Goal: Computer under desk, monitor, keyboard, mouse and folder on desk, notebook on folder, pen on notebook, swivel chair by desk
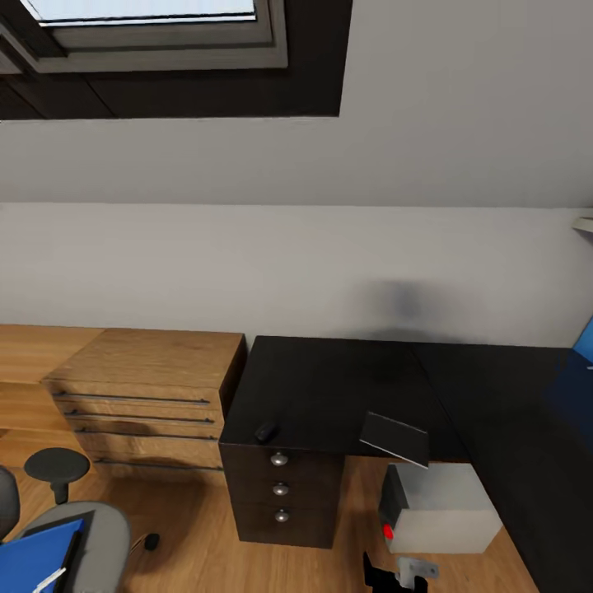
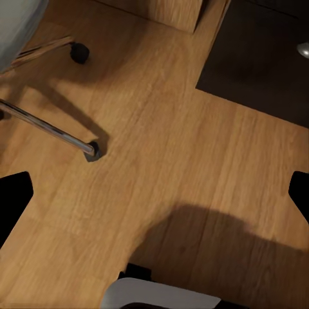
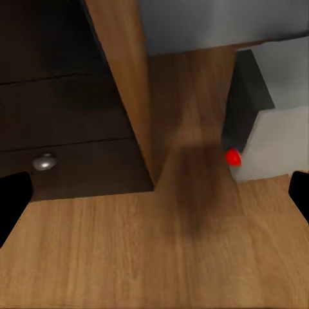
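Observation:
The black desk (image 1: pixel 329 387) stands against the wall, with the small black mouse (image 1: pixel 265 430) near its front edge above the drawers. The dark grey notebook (image 1: pixel 395 438) lies at the desk's front edge over the grey computer (image 1: pixel 445 504), which sits on the floor beneath; its red dot (image 3: pixel 233 156) shows. The swivel chair (image 1: pixel 103 527) at lower left carries the blue folder (image 1: pixel 37 556) and the white pen (image 1: pixel 49 581). My left gripper (image 2: pixel 154 196) hangs open over bare floor by the chair's chrome leg (image 2: pixel 51 129). My right gripper (image 3: pixel 154 199) is open, facing the drawer unit (image 3: pixel 64 129) and computer. The monitor is partly in view at the desk's far right; the keyboard is out of view.
A light wooden drawer chest (image 1: pixel 148 395) stands left of the desk, with a narrow gap between. A chair caster (image 2: pixel 79 51) rests on the wooden floor (image 2: pixel 193 161). The monitor's blue screen (image 1: pixel 585 338) shows at the desk's far right. A window (image 1: pixel 148 16) is set high in the wall.

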{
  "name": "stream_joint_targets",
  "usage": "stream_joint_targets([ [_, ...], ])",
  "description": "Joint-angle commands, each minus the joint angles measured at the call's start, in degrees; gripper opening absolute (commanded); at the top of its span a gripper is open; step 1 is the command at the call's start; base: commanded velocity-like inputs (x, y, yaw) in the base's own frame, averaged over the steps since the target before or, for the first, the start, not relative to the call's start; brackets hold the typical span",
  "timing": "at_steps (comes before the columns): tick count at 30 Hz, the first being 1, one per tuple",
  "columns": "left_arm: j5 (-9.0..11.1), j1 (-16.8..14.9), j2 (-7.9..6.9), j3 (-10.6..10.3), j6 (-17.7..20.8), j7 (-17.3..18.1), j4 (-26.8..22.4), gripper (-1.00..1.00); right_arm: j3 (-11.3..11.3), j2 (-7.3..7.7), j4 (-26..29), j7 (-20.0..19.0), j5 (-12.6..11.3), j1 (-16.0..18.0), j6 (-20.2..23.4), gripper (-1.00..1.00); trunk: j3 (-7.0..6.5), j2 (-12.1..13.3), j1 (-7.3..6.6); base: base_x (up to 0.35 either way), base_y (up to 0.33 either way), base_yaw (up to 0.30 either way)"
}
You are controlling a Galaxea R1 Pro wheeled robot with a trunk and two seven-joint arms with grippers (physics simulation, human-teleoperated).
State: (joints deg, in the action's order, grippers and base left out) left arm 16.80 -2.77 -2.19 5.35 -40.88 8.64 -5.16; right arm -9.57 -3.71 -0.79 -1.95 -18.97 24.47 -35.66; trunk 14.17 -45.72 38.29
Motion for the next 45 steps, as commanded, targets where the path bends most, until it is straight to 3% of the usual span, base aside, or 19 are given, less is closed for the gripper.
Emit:
stream_joint_targets([
  [1, 0.21, -0.04, 0.0, 0.45, -0.08, 0.58, 0.06, 1.0, -0.46, -0.29, 0.11, -0.19, 0.01, 0.05, -0.23, 1.0, 0.08, -0.06, 0.01, 0.0, 0.0, 0.044],
  [9, 0.23, -0.04, 0.01, 0.41, -0.08, 0.51, 0.06, 1.0, -0.86, -2.88, 2.0, 0.15, 5.33, 0.05, -0.34, 1.0, 0.27, -0.06, 0.01, 0.0, 0.0, 0.063],
  [23, 0.25, -0.04, 0.01, 0.4, -0.08, 0.5, 0.06, 1.0, -0.8, -3.18, 14.29, 2.48, 5.83, 0.05, 2.02, 1.0, 1.27, -0.06, 0.01, 0.0, 0.0, 0.163],
  [26, 0.25, -0.04, 0.05, 0.43, -0.08, 0.5, 0.06, 1.0, -0.79, -3.16, 16.77, 4.21, 5.85, 0.05, 4.62, 1.0, 1.5, -0.06, 0.01, 0.0, 0.0, 0.169],
  [45, 0.25, -0.04, 0.08, 0.56, -0.08, 0.48, 0.06, 1.0, -1.47, -3.24, 41.4, 12.6, 6.02, 0.07, 32.01, 1.0, 2.91, -0.06, 0.01, 0.0, 0.0, 0.17],
])
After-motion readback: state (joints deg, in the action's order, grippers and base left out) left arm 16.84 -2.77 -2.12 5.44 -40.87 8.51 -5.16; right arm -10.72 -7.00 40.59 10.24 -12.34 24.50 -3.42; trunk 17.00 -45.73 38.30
